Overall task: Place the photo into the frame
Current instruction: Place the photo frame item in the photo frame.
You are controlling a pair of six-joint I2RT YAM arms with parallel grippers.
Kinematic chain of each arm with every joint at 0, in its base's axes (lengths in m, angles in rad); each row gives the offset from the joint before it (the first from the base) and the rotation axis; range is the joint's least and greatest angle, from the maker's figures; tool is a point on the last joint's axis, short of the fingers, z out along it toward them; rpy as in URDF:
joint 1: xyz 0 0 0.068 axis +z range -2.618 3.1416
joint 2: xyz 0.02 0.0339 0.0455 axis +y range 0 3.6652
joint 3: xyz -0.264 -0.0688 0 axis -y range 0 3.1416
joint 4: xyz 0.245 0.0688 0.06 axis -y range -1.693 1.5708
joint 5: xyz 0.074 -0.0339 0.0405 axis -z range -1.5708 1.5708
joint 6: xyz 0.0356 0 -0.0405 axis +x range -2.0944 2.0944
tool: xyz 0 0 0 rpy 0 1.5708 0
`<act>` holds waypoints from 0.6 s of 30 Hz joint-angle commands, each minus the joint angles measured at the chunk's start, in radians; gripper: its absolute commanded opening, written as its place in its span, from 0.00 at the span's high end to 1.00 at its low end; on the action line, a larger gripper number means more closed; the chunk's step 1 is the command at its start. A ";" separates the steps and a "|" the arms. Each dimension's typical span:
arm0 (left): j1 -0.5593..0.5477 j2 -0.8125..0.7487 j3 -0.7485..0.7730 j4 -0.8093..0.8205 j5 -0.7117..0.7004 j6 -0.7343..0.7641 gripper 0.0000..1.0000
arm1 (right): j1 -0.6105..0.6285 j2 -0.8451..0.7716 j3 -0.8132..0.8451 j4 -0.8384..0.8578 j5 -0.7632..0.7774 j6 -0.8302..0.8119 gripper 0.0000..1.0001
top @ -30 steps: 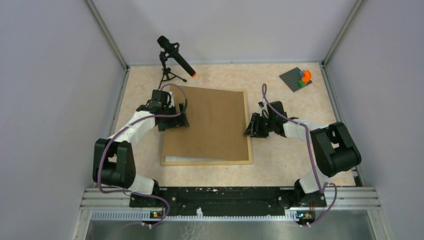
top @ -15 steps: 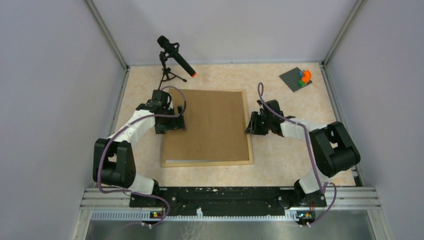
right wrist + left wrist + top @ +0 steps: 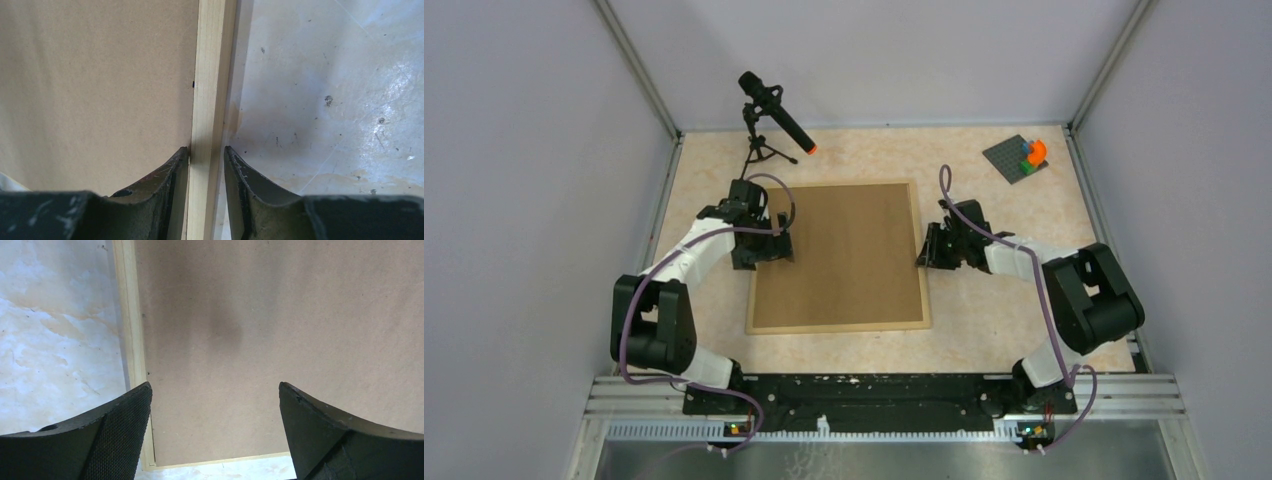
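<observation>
Two arms flank the frame (image 3: 839, 327), one at each side rail. The right gripper (image 3: 206, 150) straddles the right rail, which runs straight ahead between its jaws, and they stand close around the wood, not yet closed on it. The left gripper (image 3: 215, 385) hangs wide open, holding nothing, just inside the left rail above the brown board (image 3: 839, 255) that fills the frame. No photo shows anywhere (it probably lies under that board, but I can't see it). A microphone (image 3: 776, 113) stands beyond the frame's far left corner and a toy-brick plate (image 3: 1021, 158) beyond its far right; neither obstructs.
</observation>
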 commanded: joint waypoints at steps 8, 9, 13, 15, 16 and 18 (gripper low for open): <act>-0.002 0.030 0.007 0.087 -0.106 -0.026 0.01 | 0.007 0.037 -0.001 -0.019 0.027 -0.031 0.68; -0.002 0.041 0.008 0.099 -0.103 -0.026 0.01 | 0.007 0.038 -0.001 -0.017 0.023 -0.031 0.68; -0.002 0.097 0.000 0.136 -0.029 -0.043 0.01 | 0.007 0.038 0.003 -0.021 0.020 -0.032 0.68; -0.002 0.126 -0.004 0.139 -0.025 -0.049 0.01 | 0.007 0.036 0.005 -0.021 0.018 -0.034 0.68; -0.002 0.131 -0.008 0.140 -0.018 -0.051 0.01 | 0.008 0.038 0.005 -0.020 0.017 -0.034 0.68; -0.003 0.138 -0.014 0.148 0.015 -0.047 0.01 | 0.006 0.038 0.004 -0.020 0.016 -0.035 0.68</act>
